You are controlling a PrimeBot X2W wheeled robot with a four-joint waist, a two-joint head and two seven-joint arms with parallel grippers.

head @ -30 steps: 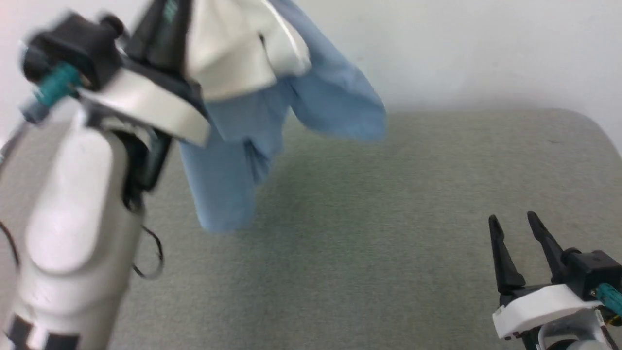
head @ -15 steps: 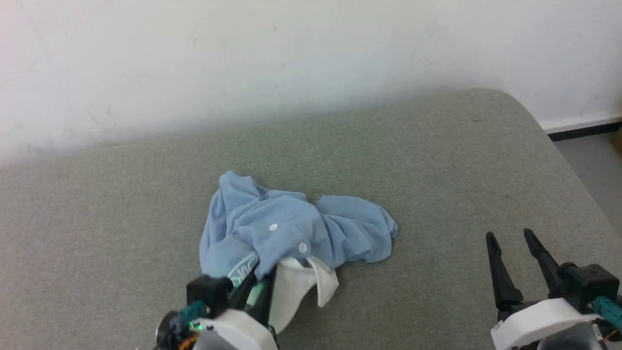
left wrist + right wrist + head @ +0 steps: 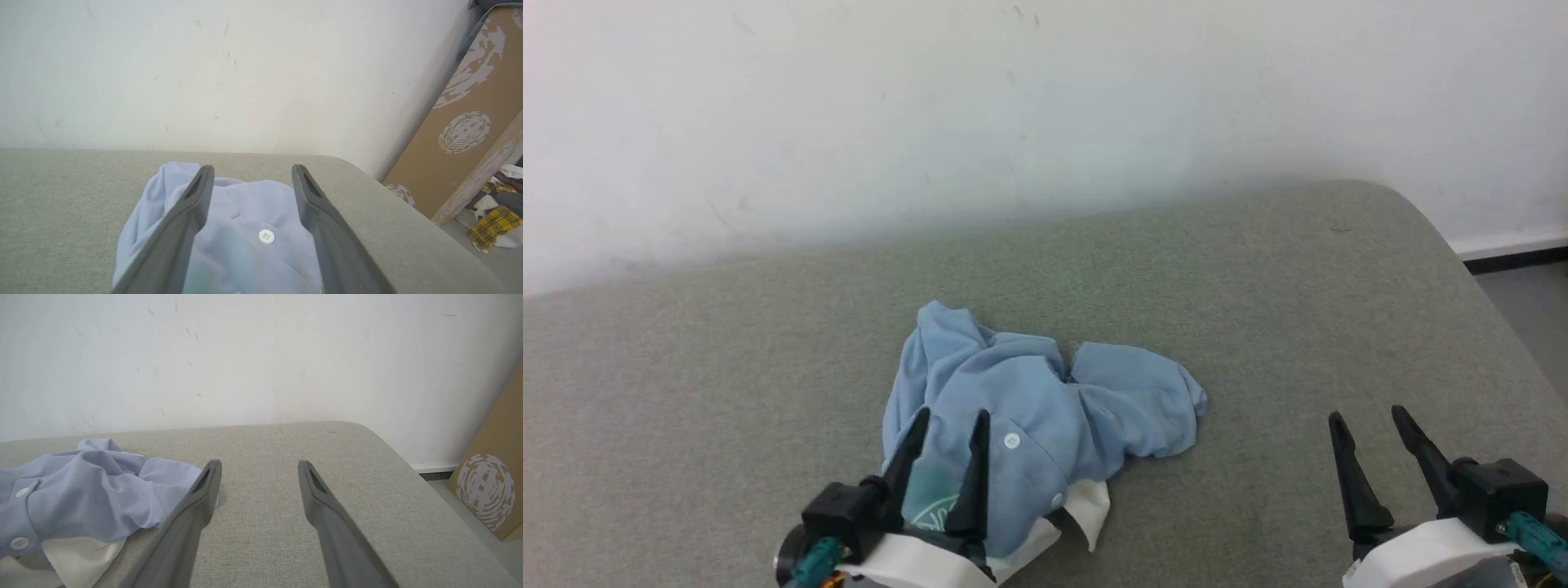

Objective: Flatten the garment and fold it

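Looking at a shirt lying bunched in a heap on the cushion, toward the near edge, white collar poking out in front. Hovering over the heap's near left part with the left gripper, fingers parted, clamping nothing. Sitting well off to the right over bare cushion with the right gripper, parted about as wide, also empty.

Judging the cloth soft, light and limp: sagging from any single pinch, dragging on the rough cushion rather than sliding, risking no breakage. Favouring two well-spread pinches on the edge, likely shoulders or hem corners, one per gripper, for pulling flat; failing to tell where those are hiding in the folds.

Getting both grippers and most of the outline from the head view. Gaining from the left wrist view a button between the fingers, plus a printed board and heaped clothes past the cushion's right end. Gaining from the right wrist view a low side look at the folds' height.
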